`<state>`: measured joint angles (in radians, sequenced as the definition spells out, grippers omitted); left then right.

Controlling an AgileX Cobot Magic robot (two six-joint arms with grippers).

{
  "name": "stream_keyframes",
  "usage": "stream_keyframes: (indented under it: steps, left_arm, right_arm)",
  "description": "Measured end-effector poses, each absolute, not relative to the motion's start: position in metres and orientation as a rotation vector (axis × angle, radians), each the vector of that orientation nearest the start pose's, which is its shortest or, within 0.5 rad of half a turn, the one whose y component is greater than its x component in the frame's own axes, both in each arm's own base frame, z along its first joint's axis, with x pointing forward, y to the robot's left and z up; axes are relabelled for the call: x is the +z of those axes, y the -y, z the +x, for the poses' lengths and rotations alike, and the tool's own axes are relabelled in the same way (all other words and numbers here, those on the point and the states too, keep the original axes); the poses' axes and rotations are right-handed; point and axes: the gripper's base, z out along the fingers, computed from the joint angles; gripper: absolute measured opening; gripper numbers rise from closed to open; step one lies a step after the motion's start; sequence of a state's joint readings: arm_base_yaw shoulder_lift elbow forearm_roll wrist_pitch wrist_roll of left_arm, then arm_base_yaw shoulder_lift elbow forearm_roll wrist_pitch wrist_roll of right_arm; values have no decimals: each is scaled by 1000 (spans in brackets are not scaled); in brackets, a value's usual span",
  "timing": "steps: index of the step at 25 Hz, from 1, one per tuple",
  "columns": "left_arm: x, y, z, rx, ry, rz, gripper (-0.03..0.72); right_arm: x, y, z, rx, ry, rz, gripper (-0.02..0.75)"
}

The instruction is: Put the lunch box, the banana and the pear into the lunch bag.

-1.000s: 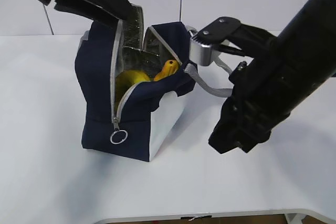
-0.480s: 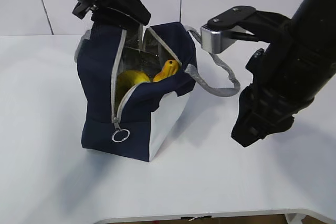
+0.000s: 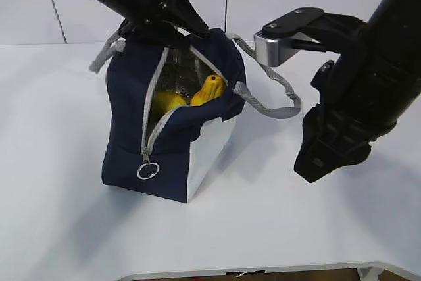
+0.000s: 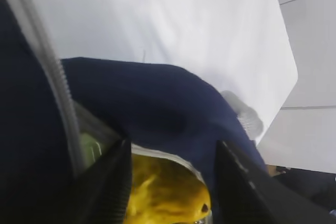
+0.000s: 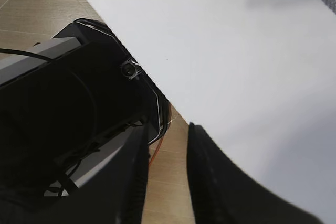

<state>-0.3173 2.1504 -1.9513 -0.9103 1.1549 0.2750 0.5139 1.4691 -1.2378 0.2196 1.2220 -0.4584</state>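
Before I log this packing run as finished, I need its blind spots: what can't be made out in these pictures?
- Lunch box: only a pale green sliver in the left wrist view, behind the bag's zipper edge; the exterior view shows none of it.
- Pear and banana: mostly hidden by the bag wall.
- Left gripper: in the exterior view the jaws merge with the dark bag top, so contact is unclear.
- Right gripper: tips cut off by the bottom edge.

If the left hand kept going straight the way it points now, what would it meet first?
Probably the pear: it sits between the left hand fingertips, inside the lunch bag. Depth is unclear, so the bag's rim could come first.
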Motion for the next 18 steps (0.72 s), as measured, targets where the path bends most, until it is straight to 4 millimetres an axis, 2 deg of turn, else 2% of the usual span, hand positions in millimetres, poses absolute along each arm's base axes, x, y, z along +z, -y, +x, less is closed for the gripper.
stream_keyframes:
  steps: [8, 14, 18]
  left_arm:
    - [271, 205, 427, -1166, -2662, 354, 382]
    - [271, 207, 431, -1208, -2627, 293, 382]
    - [259, 211, 435, -1267, -2633, 252, 382]
  right_arm:
    - [311, -152, 237, 267, -2607, -1304, 231]
    - [331, -153, 244, 230, -2537, -1288, 231]
    - [344, -154, 246, 228, -2497, -1275, 231]
